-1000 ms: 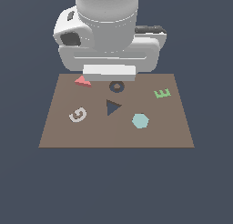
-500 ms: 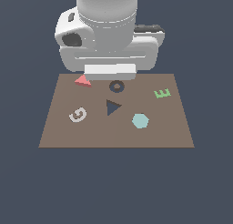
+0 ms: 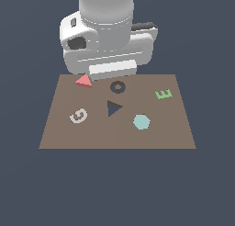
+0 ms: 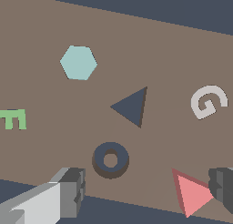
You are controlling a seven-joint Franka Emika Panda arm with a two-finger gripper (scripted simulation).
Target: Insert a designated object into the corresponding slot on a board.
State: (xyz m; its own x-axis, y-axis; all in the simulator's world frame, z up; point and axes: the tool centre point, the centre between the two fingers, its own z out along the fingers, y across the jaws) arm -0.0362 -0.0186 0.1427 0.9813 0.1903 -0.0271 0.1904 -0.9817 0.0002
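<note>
Seen from left to right on the brown board (image 3: 117, 138): white G (image 3: 78, 115), then the salmon-red triangular piece (image 3: 84, 81) lying flat at the far left corner, just beside the far edge and directly under the arm's bulky white wrist (image 3: 108, 41). Further right, dark triangular slot (image 3: 113, 108) near the middle, well apart from the piece; dark ring-shaped recess (image 3: 118, 87) just beyond it; teal hexagon (image 3: 141, 122) and green E (image 3: 164, 94) toward the exterior view's right.

Judged thin, rigid and light, with smooth faces likely to slip: low profile leaves little to grip, so best taken across two opposite flanks, close to the board, rather than by a point.

Gripper (image 4: 148, 191) spread wide in the wrist view, nothing held; one dark fingertip (image 4: 224, 186) overlapping a corner of the red piece in the view but still well above it, not touching; the pale finger (image 4: 67, 191) far off on the other side of the ring recess.

Fingers wholly hidden behind the wrist housing in the exterior view. Dark fingertip cut off by the wrist frame's edge. Piece's thickness and slot's depth hard to make out; whether the piece's orientation matches the slot also unclear
</note>
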